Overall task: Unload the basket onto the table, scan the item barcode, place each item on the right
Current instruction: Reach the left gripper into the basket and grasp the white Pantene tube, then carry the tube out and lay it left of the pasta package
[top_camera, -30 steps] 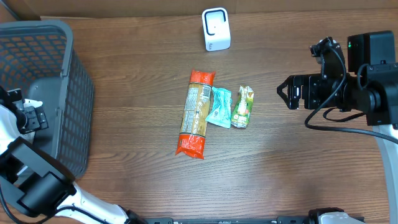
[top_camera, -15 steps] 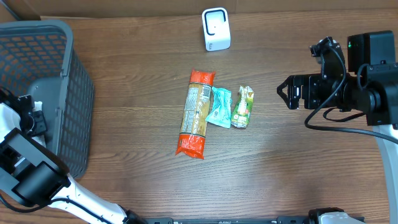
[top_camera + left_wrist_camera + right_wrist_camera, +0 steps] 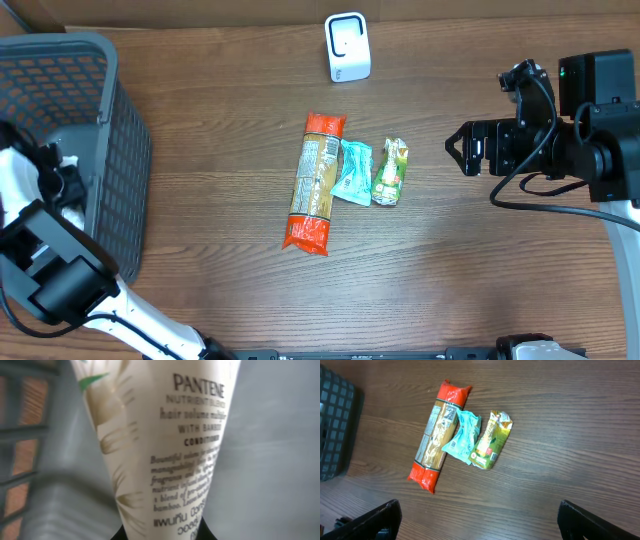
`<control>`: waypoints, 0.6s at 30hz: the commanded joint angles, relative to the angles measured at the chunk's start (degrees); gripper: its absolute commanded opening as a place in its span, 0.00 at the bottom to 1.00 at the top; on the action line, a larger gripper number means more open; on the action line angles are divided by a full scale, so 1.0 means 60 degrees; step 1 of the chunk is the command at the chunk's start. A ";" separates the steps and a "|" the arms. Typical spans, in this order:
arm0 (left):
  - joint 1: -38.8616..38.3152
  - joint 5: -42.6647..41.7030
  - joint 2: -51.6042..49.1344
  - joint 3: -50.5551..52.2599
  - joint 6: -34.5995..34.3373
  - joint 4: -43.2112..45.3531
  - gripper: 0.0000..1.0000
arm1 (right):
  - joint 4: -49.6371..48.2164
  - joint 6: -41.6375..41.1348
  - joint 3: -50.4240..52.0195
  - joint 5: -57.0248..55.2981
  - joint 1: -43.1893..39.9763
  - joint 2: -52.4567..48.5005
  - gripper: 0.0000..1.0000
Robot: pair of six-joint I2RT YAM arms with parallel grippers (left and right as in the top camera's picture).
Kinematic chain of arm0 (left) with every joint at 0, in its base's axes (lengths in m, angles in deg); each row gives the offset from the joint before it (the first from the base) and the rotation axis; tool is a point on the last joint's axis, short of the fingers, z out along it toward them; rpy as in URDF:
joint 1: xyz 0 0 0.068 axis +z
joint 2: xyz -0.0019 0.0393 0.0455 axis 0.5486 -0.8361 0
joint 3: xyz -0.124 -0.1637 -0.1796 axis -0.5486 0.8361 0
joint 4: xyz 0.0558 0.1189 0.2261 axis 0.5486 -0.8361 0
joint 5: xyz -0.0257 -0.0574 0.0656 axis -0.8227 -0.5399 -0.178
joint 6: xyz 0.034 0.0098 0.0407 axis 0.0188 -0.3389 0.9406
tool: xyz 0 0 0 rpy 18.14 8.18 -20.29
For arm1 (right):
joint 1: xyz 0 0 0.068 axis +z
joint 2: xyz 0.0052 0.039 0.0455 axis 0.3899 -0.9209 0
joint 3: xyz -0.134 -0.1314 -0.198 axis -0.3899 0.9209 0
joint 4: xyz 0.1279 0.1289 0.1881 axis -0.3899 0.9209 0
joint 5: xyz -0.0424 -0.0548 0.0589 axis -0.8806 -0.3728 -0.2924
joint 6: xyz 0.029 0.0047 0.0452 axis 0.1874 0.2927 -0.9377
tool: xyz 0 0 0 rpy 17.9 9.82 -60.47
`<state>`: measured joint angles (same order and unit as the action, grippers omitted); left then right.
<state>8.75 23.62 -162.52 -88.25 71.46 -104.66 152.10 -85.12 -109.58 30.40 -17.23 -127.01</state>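
Inside the grey basket [image 3: 112,120], the left gripper [image 3: 58,182] has its jaws clamped on a white Pantene conditioner tube [image 3: 165,435]. Well right of the basket, the right gripper [image 3: 455,150] hangs over the wooden surface [image 3: 220,270], jaws wide apart.

Looks like a pretend shop checkout set up in a robot test room. Brown wooden counter [image 3: 220,110] with a small white box-shaped scanner [image 3: 347,46] standing at the far edge. Shop goods lying side by side in the middle: long pasta packet with orange ends [image 3: 315,182], small teal wrapper [image 3: 352,172], green and yellow snack packet [image 3: 390,171]. Dark grey plastic shopping basket [image 3: 125,170] on the left, with a white Pantene hair conditioner tube [image 3: 170,435] in it. Black robot arm with cables [image 3: 590,150] on the right.
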 commanded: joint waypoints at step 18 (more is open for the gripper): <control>-0.1657 -0.6204 0.6510 -0.4069 -0.3483 -0.1297 0.04 | -0.0036 0.0073 -0.0219 -0.0025 0.0047 -0.0018 1.00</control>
<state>1.34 0.85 -126.96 -111.70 54.89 -109.40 152.08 -85.12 -109.58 30.40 -17.23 -126.99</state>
